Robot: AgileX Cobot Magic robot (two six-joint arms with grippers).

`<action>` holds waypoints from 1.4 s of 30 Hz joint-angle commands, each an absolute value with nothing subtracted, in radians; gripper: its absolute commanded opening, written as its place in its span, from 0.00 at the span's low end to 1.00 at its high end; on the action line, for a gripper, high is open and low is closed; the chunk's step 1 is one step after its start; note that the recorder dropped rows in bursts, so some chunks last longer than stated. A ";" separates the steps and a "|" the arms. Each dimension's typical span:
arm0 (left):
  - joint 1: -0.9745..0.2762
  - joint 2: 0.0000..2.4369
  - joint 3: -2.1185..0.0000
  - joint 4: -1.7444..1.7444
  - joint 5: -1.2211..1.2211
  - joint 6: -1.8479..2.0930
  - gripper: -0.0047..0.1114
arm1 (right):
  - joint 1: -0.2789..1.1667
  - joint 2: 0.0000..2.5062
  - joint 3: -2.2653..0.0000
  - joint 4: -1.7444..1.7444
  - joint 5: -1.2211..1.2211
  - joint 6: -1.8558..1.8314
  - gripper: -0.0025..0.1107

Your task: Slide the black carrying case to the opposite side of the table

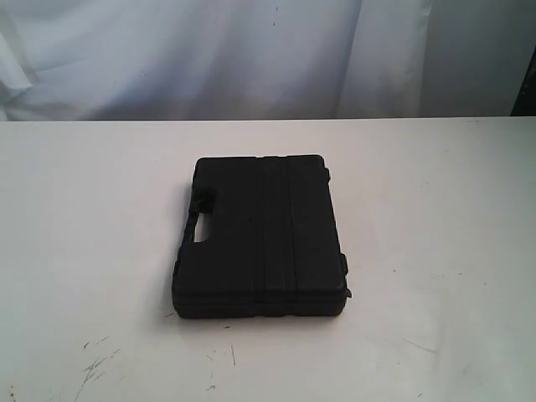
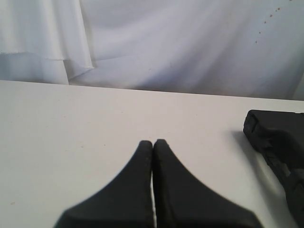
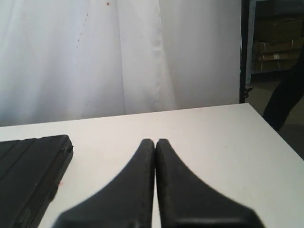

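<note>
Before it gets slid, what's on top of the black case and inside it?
Nothing lies on the case; its ribbed top is bare. It is closed, so its inside is hidden.

You see the case (image 1: 261, 239) as matt black plastic, no shine, with moulded ribs on its lid running 12 to 6 o'clock; the finish looks finely grained. The table (image 1: 435, 251) is white, smooth and dull, with dark scuffs and thin scratches at about 7 o'clock from the case. The backdrop (image 1: 251, 59) is white cloth, matt, hanging in soft folds, with a few small reddish specks. On the left gripper (image 2: 152, 142) and right gripper (image 3: 155, 141) you find black matt fingers, smooth; plastic or rubber, cannot tell. The boxes (image 3: 278, 33) past the cloth's edge look like brown cardboard, dull.
</note>
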State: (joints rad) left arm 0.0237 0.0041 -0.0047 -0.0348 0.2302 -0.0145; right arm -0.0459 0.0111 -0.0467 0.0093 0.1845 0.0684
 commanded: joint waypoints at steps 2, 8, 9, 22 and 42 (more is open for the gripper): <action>0.024 0.000 0.000 -0.034 0.221 -0.018 0.04 | -0.052 0.000 0.000 0.018 0.161 0.055 0.02; 0.024 0.000 0.000 -0.034 0.221 -0.018 0.04 | -0.052 0.000 0.000 0.015 0.194 0.020 0.02; 0.024 0.000 0.000 -0.034 0.221 -0.018 0.04 | -0.052 0.000 0.000 0.015 0.194 0.008 0.02; 0.024 0.000 0.000 -0.034 0.221 -0.018 0.04 | -0.052 0.000 0.000 0.020 0.348 0.007 0.02; 0.024 0.000 0.000 -0.034 0.221 -0.018 0.04 | -0.052 0.000 0.000 0.027 0.346 0.014 0.02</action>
State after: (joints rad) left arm 0.0237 0.0041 -0.0047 -0.0348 0.2302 -0.0145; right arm -0.0459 0.0053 -0.0036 0.0221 0.3452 0.0140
